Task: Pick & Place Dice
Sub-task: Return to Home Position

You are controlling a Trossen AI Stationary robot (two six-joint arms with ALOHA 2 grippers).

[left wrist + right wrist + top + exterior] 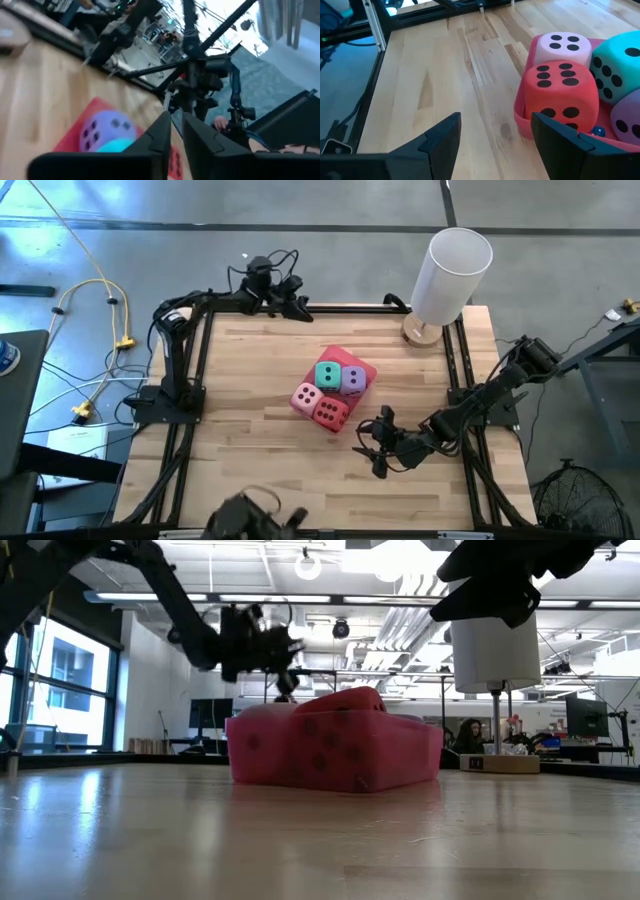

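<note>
Four dice sit two by two in a flat pink tray [368, 366] at the table's middle: pale pink [307, 397], red [331, 414], teal [328, 375] and purple [353, 380]. My right gripper [372, 448] hovers open just near-right of the tray, with the red die [560, 90] and pink die [562, 45] ahead of its fingers [445, 132]. My left gripper [298, 307] hangs above the table's far edge, far-left of the tray, its fingers [162, 127] shut on nothing. Its wrist view shows the purple die [107, 129].
A tall white cylinder [452, 270] on a round wooden foot stands at the far right corner. Black frame rails [200, 370] run along the table's left and right edges. Bare wood lies left of and in front of the tray.
</note>
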